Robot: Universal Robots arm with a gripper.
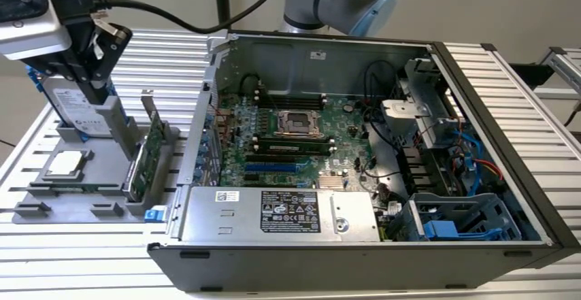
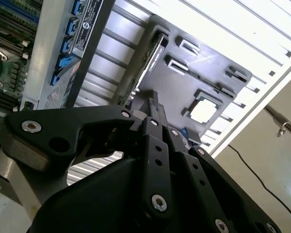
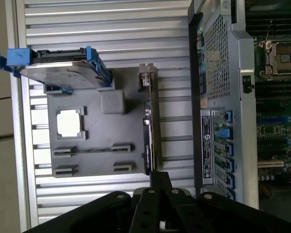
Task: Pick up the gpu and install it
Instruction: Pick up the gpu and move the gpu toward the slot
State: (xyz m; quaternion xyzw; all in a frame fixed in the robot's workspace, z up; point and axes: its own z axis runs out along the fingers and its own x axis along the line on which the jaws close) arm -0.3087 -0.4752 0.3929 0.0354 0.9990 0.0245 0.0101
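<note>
Plainly, the hand [image 1: 91, 94] hangs closed and empty above the grey holder [image 1: 91, 177] on the bench [image 1: 163, 48]; the gpu [image 1: 145, 152] stands on edge there, below it (its long axis runs toward the hand in the first wrist view).

gpu [image 1: 145, 154] lower edge hidden in holder [image 1: 98, 181]; hard drive [image 1: 62, 103] partly behind gripper [image 1: 91, 92]

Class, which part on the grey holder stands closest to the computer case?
The gpu, the thin green card on edge; the hard drive and square chip sit farther off.
</note>
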